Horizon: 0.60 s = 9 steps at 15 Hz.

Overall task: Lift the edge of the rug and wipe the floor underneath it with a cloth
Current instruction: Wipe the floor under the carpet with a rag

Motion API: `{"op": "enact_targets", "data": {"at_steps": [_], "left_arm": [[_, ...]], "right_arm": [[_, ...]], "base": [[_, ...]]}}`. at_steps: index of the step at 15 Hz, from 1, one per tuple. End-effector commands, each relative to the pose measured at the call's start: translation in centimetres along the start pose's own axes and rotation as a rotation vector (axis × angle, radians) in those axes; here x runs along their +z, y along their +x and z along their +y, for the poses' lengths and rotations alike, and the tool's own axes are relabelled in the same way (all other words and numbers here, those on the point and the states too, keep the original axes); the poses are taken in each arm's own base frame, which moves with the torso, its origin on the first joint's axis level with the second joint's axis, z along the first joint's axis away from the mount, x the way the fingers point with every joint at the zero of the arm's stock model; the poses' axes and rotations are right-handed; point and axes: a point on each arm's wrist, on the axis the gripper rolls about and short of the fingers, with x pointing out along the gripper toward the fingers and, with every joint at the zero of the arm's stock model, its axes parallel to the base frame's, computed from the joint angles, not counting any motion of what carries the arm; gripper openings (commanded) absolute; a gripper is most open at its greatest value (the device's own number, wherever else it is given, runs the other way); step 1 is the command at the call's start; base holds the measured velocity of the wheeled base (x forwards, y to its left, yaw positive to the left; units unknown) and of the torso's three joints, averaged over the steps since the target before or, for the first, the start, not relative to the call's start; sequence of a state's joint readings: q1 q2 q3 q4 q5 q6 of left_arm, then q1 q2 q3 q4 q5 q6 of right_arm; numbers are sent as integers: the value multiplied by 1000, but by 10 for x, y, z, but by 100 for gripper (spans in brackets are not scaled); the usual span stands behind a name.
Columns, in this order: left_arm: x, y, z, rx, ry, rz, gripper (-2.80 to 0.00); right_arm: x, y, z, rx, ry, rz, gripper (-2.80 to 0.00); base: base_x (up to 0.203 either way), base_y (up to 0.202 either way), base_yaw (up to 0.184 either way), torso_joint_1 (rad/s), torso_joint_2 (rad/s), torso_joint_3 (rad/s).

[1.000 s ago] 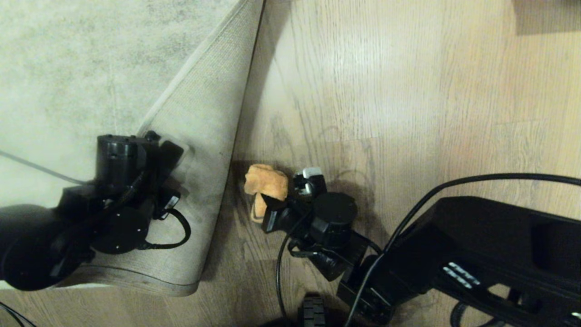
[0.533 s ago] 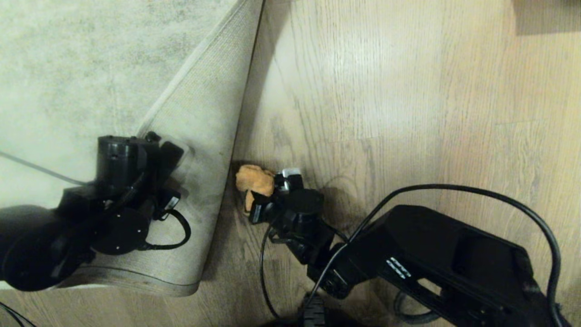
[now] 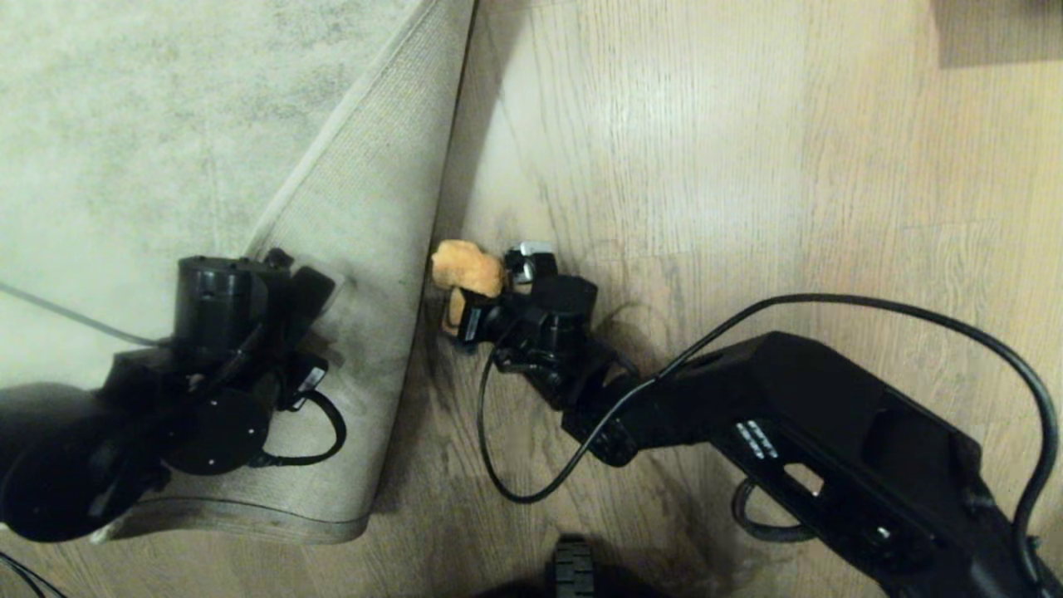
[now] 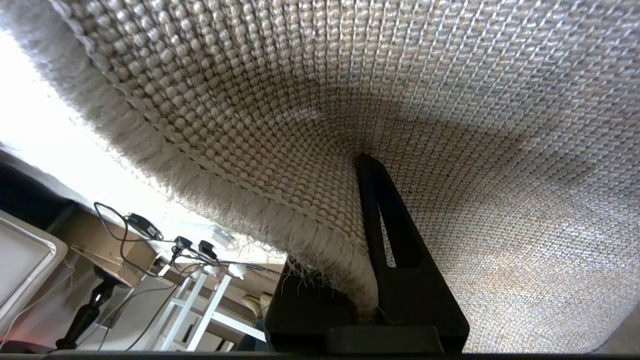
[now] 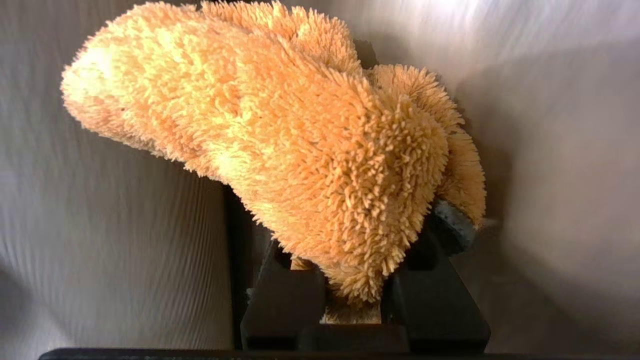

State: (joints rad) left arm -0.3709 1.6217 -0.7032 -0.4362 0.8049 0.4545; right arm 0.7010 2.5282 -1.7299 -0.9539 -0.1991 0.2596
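The pale grey rug (image 3: pixel 149 124) lies at the left, and its edge (image 3: pixel 365 274) is folded up and over so the woven backing shows. My left gripper (image 3: pixel 311 286) is shut on the rug edge (image 4: pixel 280 220) and holds it raised; one black finger (image 4: pixel 395 250) presses on the backing, the fringe pinched at my left gripper (image 4: pixel 360 280). The fluffy orange cloth (image 3: pixel 467 267) is clamped in my right gripper (image 3: pixel 490 286), down on the wood floor (image 3: pixel 706 166) right beside the lifted fold. The right wrist view shows the cloth (image 5: pixel 300 135) bulging out of my right gripper (image 5: pixel 350 280).
My right arm (image 3: pixel 789 415) reaches in from the lower right, with a black cable (image 3: pixel 498 465) looping on the floor. A black base part (image 3: pixel 573 573) sits at the bottom edge. A dark object (image 3: pixel 996 33) is at the far right corner.
My right gripper has carried the cloth down and a little way across, right beside the lifted rug fold. The left gripper still holds the rug edge in the same place.
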Motion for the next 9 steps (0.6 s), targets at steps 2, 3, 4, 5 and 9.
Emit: {"op": "enact_targets", "data": {"at_steps": [2, 3, 4, 5, 9], "left_arm": [[-2, -3, 2, 5, -2, -3, -280], [-3, -3, 2, 4, 2, 2, -280], [-4, -3, 1, 3, 5, 3, -280], [-4, -3, 1, 4, 5, 3, -280], [-2, -4, 2, 3, 1, -3, -280]], "right_arm": [[49, 0, -13, -43, -35, -92, -280], [59, -2, -13, -44, -39, -109, -280], [68, -5, -13, -44, -40, -120, -280], [77, -10, -11, -45, -40, -123, -280], [90, -44, -12, -58, -52, -55, -280]], "base": [[0, 0, 0, 0, 0, 0], [0, 0, 0, 0, 0, 0], [0, 0, 0, 0, 0, 0], [0, 0, 0, 0, 0, 0], [0, 0, 0, 0, 0, 0]]}}
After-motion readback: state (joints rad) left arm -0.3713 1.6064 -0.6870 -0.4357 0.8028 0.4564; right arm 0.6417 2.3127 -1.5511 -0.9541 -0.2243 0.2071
